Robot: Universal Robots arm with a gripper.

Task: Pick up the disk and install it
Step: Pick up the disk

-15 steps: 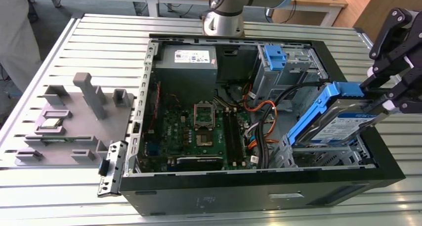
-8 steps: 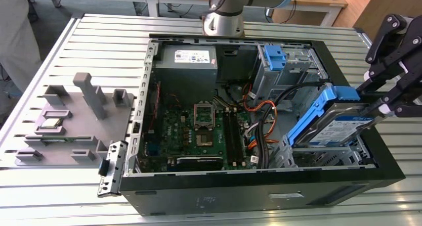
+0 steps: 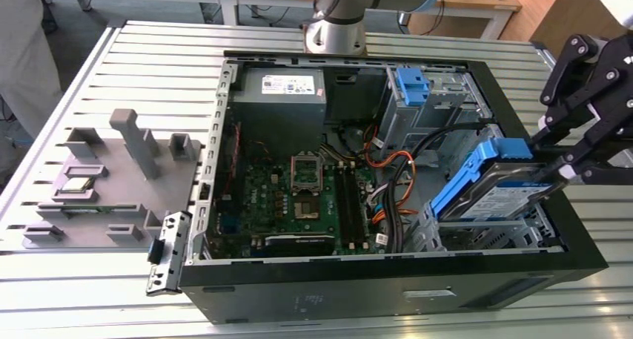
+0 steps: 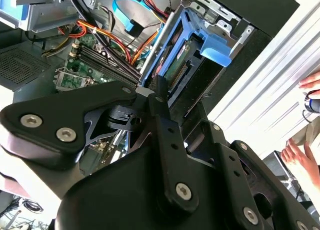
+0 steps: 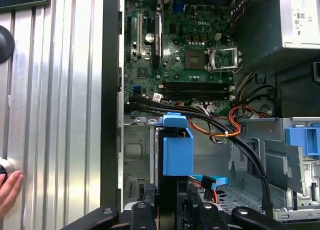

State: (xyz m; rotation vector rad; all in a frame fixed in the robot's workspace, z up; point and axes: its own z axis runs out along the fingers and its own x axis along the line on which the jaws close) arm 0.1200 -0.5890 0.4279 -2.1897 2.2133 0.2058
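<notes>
The disk, a silver drive with a white-and-blue label in a blue plastic carrier, hangs tilted over the open computer case's corner at the exterior view's right. Its lower end sits at the mouth of the metal drive cage. My black gripper is shut on its upper end. In the second wrist view the disk points into the cage past my gripper. In the first wrist view the disk's blue carrier stands just ahead of my gripper.
Inside the case lie the motherboard, black and orange cables, the grey power supply and a second blue bracket in the far bay. A grey fixture plate lies at the exterior view's left. A hand rests beside the case.
</notes>
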